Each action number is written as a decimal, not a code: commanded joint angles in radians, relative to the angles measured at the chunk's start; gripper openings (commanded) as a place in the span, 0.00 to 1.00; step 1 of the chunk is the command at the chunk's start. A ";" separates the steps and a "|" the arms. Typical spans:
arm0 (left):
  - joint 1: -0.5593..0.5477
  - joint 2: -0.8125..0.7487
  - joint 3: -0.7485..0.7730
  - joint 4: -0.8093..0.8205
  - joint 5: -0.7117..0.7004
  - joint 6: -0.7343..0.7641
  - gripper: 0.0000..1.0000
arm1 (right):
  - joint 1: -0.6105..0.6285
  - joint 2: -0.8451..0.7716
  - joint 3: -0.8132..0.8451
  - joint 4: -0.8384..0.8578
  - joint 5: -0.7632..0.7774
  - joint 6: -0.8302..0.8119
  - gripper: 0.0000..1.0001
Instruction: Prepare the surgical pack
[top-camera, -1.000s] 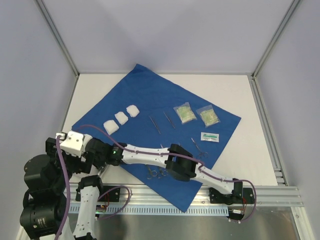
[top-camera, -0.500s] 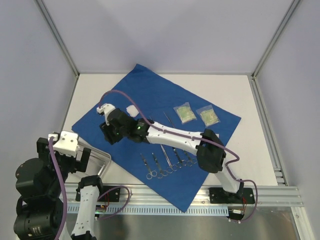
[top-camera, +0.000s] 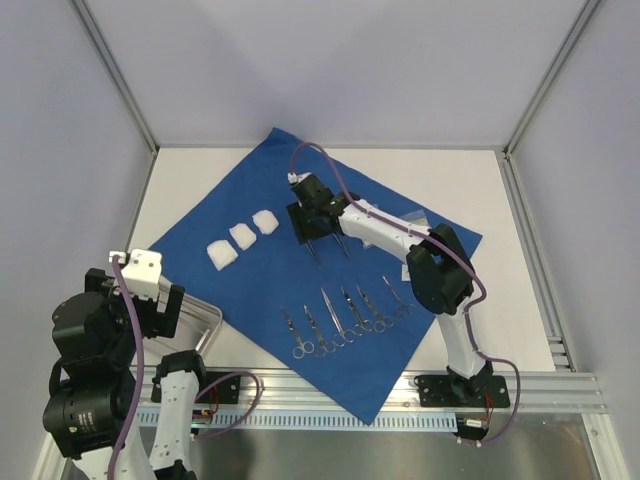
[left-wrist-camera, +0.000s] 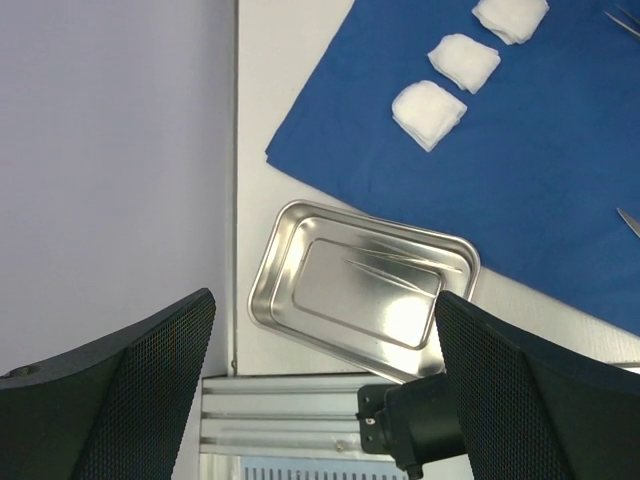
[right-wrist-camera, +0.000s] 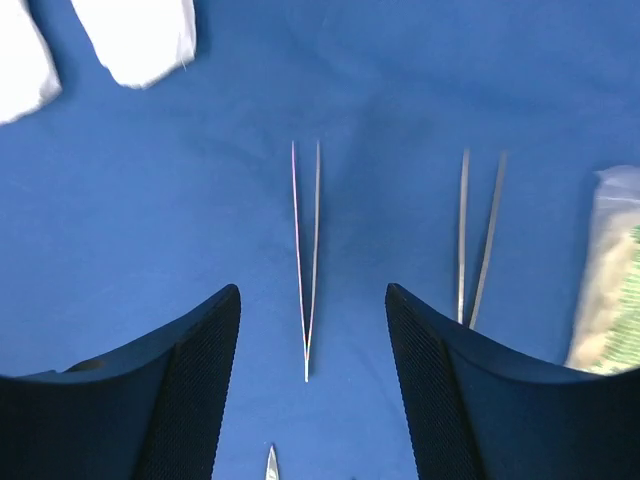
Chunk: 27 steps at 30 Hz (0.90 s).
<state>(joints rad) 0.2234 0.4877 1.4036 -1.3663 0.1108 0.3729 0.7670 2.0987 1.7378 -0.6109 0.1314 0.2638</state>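
- A large royal-blue fabric drape (top-camera: 290, 180) is spread flat on the white surface (top-camera: 490, 290), turned so that one corner points to the front edge.
- Three white square gauze pads (top-camera: 243, 236) are set in a slanted row on the drape's left part.
- Two slim steel tweezers (right-wrist-camera: 307, 260) are laid side by side near the drape's middle.
- The right tool (right-wrist-camera: 312, 290) is held over the drape's middle, released, with its jaws spread and nothing grasped. One pair of tweezers is seen lying on the drape between its fingers.
- A clear packet (right-wrist-camera: 610, 280) with greenish contents is placed on the drape just right of the second pair of tweezers.
- A row of steel ring-handled instruments (top-camera: 345, 318) is lined up on the drape's near part.
- A rectangular steel tray (left-wrist-camera: 262, 290) is set on the surface just beside the drape's near-left edge. Whether the two touch cannot be told.
- The left tool (left-wrist-camera: 325, 300) is held above the tray, off the drape, released, with its jaws wide apart and nothing grasped.
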 joint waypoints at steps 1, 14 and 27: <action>0.013 0.017 -0.009 -0.116 -0.016 0.004 1.00 | 0.025 0.063 0.051 -0.047 -0.015 -0.044 0.62; 0.040 0.026 -0.063 -0.103 -0.008 -0.003 1.00 | 0.026 0.121 -0.004 -0.007 -0.022 -0.031 0.21; 0.040 0.153 -0.408 0.094 -0.240 -0.008 1.00 | 0.081 0.057 0.057 -0.018 -0.055 -0.058 0.00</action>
<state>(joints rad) 0.2577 0.6037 1.0382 -1.3369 -0.0349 0.3702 0.8043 2.2059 1.7409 -0.6399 0.0975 0.2302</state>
